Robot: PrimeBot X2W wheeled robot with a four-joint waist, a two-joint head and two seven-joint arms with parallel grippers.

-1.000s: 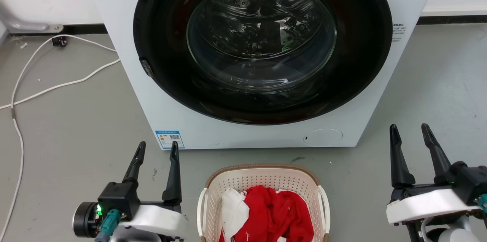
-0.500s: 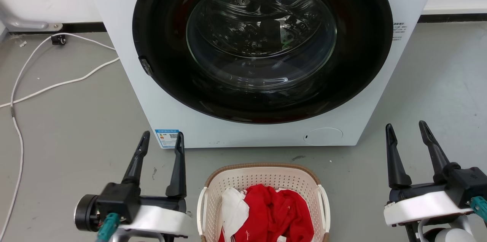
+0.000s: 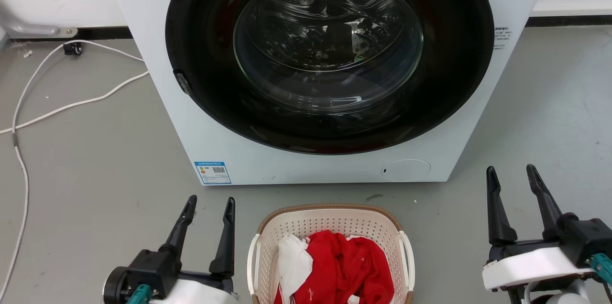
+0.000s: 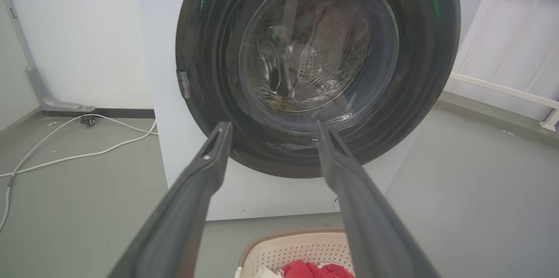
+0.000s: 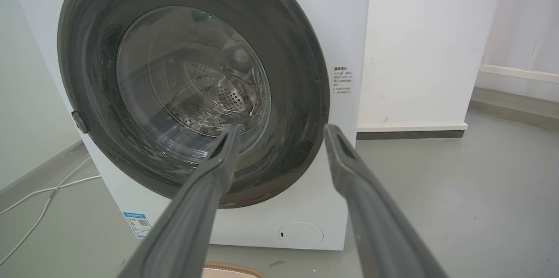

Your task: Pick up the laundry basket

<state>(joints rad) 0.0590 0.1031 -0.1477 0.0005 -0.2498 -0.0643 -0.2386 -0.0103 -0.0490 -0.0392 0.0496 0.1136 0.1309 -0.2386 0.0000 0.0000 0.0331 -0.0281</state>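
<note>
The laundry basket [image 3: 330, 223] sits on the grey floor [image 3: 95, 175] at the bottom centre of the head view, just in front of the front-loading washing machine [image 3: 287, 170], whose round glass door [image 3: 327, 41] is shut. The basket's brown rim curves toward the machine, and its white side handles [image 3: 409, 257] stand out at left and right. A red garment [image 3: 349, 266] and a white garment [image 3: 292, 261] lie heaped inside.

The left end effector [image 3: 211, 199] is at the lower left, near the basket's left handle but apart from it, its two dark fingers spread and empty. The right end effector [image 3: 510, 168] is at the lower right, well apart from the basket, its fingers likewise spread with nothing between them.

In the left wrist view the basket's far rim shows at the bottom edge, between the fingers.
</note>
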